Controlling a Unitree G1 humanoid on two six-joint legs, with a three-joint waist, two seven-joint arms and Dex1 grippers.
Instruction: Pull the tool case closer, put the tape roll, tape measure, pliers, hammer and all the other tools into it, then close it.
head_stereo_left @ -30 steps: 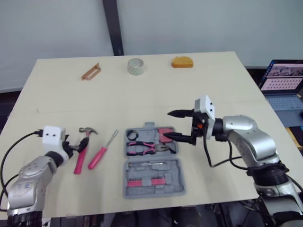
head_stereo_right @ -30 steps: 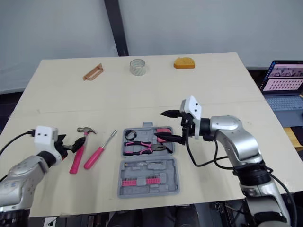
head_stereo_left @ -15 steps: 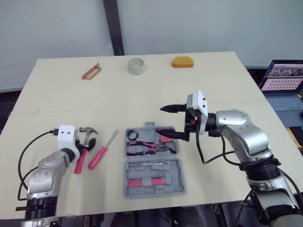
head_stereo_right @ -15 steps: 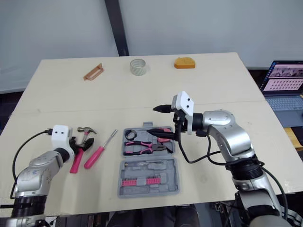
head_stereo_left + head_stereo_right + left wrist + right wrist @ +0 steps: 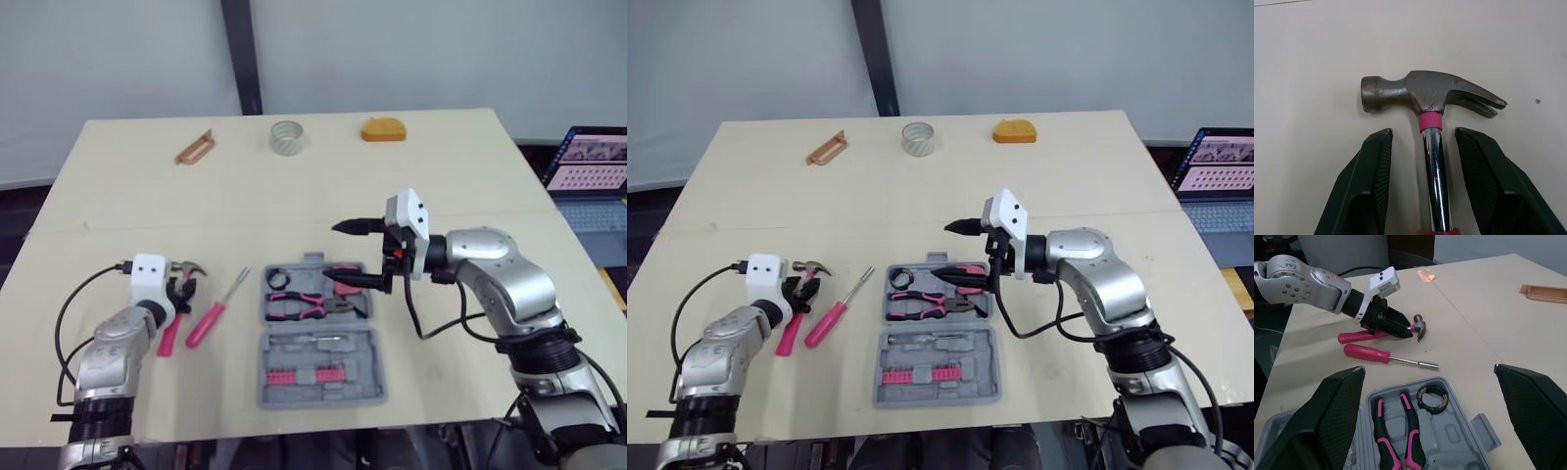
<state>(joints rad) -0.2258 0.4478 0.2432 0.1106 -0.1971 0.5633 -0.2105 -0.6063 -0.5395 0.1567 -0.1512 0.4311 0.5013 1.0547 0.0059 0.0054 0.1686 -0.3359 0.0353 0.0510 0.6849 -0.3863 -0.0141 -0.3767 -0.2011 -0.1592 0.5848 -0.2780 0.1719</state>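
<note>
Chrome shaft of hammer sits inside spread left claw, on desk left of case. We should pinch squarely under head, lift level, miss screwdriver. Right claw spread above case.

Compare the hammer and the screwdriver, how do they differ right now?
The hammer has a broad steel head on a chrome shaft; the screwdriver has a thin shaft. The hammer lies between the fingers of the open left claw; the screwdriver lies free beside it. Both have pink handles and lie outside the tool case.
</note>
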